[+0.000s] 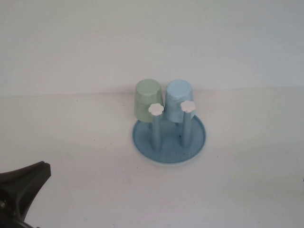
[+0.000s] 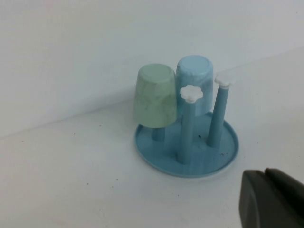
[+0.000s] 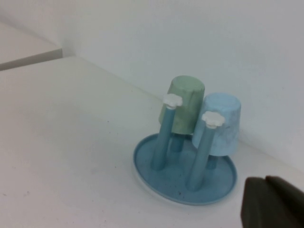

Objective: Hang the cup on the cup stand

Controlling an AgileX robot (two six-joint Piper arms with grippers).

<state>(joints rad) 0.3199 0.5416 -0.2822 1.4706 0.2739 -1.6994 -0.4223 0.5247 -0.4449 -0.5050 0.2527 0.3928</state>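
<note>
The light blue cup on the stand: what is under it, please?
The light blue cup sits upside down over a rear peg of the cup stand. Only the peg's lower part shows; its top is covered. Left gripper and right gripper are shut, away from it.

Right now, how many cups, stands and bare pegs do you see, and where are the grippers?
Cups: 2, light blue cup and green cup, upside down on pegs
Stand: 1
Bare pegs: 2
Total: 5
Left gripper, right gripper: shut, away from the stand.
</note>
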